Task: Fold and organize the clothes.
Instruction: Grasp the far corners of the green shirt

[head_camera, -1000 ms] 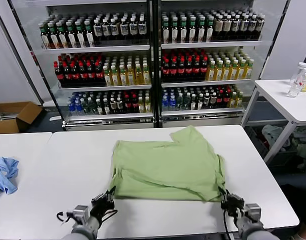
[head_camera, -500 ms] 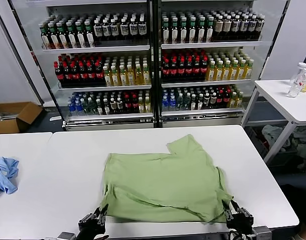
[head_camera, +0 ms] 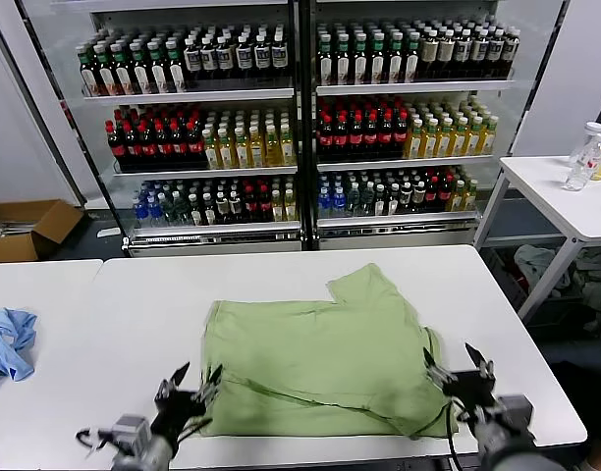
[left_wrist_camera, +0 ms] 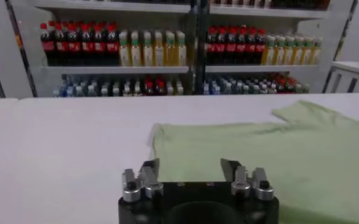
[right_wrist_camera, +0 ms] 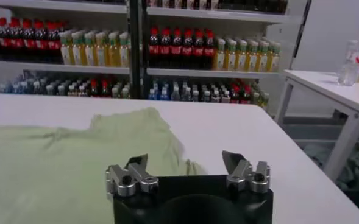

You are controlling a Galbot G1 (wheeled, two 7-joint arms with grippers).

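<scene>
Light green short-sleeved polo shirt (head_camera: 320,353): dragged to near edge of white table (head_camera: 134,324), then dropped, left gripper (head_camera: 188,385) and right gripper (head_camera: 458,365) both sprung wide, empty, lifted just off hem; next fold pending.

Bare table (head_camera: 134,324) left of shirt (head_camera: 320,348); blue cloth (head_camera: 8,343) far left; bottle shelves (head_camera: 300,128) behind.

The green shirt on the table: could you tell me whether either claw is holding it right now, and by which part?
Neither holds it. The left claw and right claw are both open, just off the near corners of the green shirt.
</scene>
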